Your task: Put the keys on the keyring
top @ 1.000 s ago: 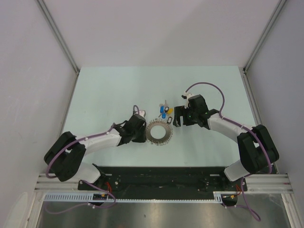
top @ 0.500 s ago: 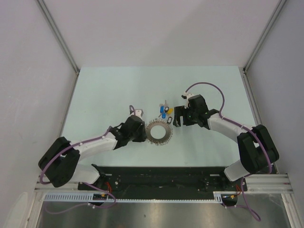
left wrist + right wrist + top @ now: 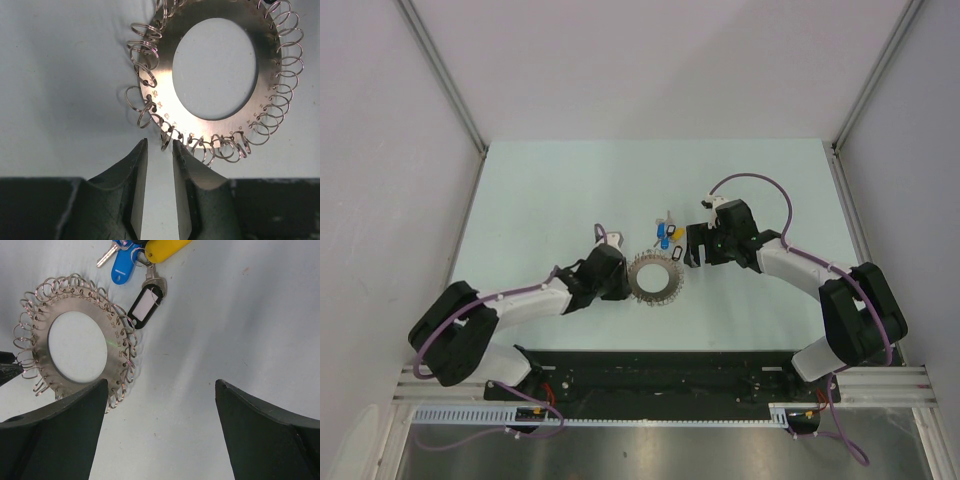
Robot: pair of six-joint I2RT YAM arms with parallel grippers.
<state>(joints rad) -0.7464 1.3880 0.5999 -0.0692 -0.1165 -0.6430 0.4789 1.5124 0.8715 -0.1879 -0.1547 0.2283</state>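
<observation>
Keyring (image 3: 162, 85) rim sits at the narrowly parted left hand (image 3: 156, 145); right hand (image 3: 161, 385) gapes wide, empty, near keys (image 3: 121, 270).

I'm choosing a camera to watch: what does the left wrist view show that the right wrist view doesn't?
Left wrist only: how one wire loop of the keyring sits at the tips of the narrowly parted left fingers. Right wrist only: the keys beside the ring, and the wide-open right fingers. Both: the keyring lying flat.
</observation>
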